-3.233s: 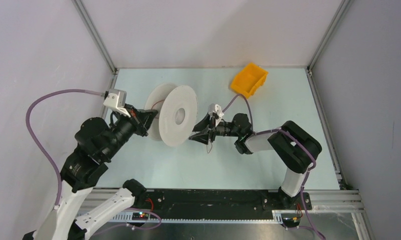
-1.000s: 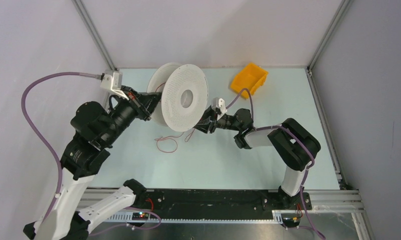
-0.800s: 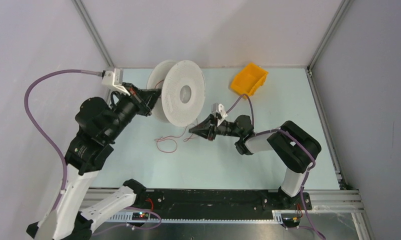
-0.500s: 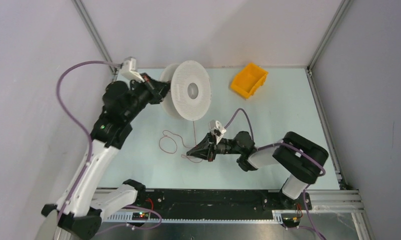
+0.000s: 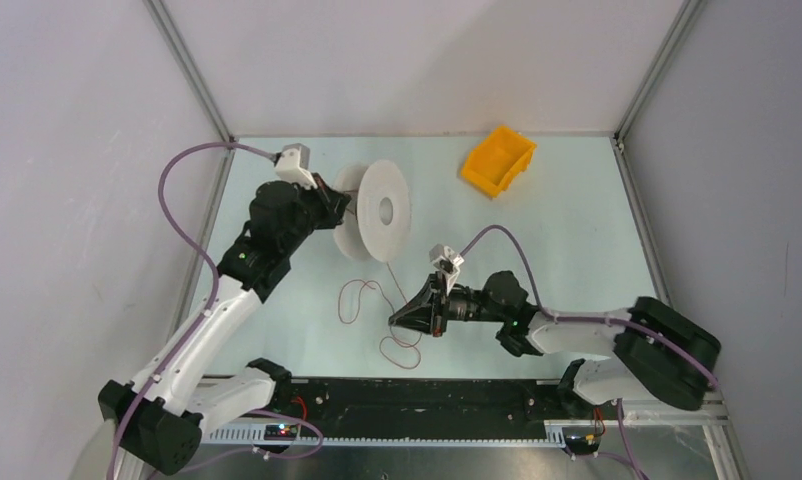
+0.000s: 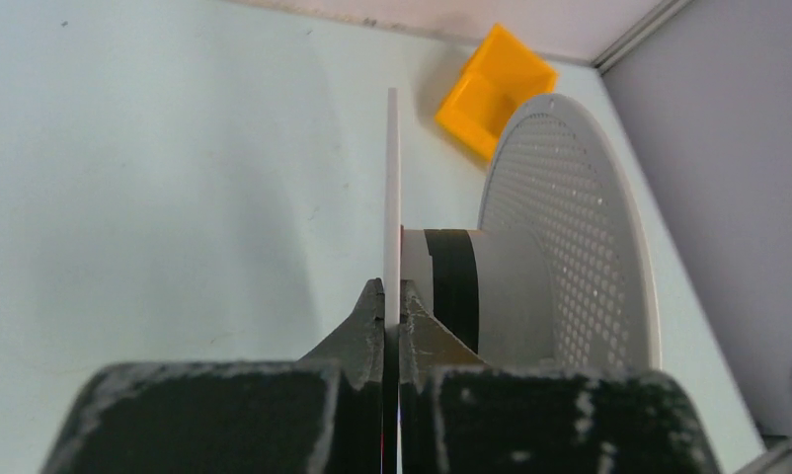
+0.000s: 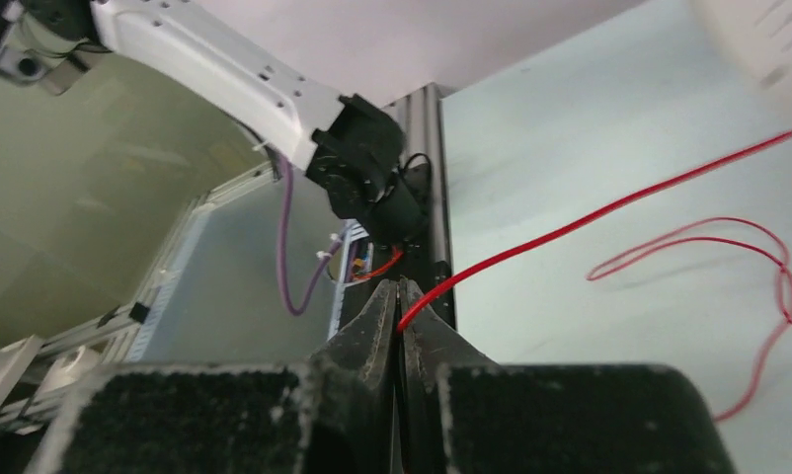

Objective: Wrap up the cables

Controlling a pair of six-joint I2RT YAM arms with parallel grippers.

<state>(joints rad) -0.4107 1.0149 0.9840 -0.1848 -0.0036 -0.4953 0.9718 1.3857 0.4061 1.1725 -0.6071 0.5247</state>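
Note:
A white spool [image 5: 385, 210] is held on edge in the air above the table. My left gripper [image 5: 335, 205] is shut on its near flange; in the left wrist view the fingertips [image 6: 372, 301] pinch the thin flange [image 6: 392, 188] beside the hub and perforated far flange [image 6: 570, 237]. A thin red cable [image 5: 362, 297] lies in loose loops on the table below the spool. My right gripper [image 5: 397, 320] is shut on this cable; in the right wrist view the wire [image 7: 590, 222] runs from the jaws [image 7: 399, 296] up toward the spool.
An orange bin [image 5: 498, 159] sits at the back right, also in the left wrist view [image 6: 496, 89]. The black front rail [image 5: 427, 395] and the left arm's base [image 7: 372, 173] lie near the right gripper. Walls enclose the table.
The left gripper carried the spool right and turned it more edge-on. The right gripper pulled back toward the front edge with the cable, and the loose loops shifted forward.

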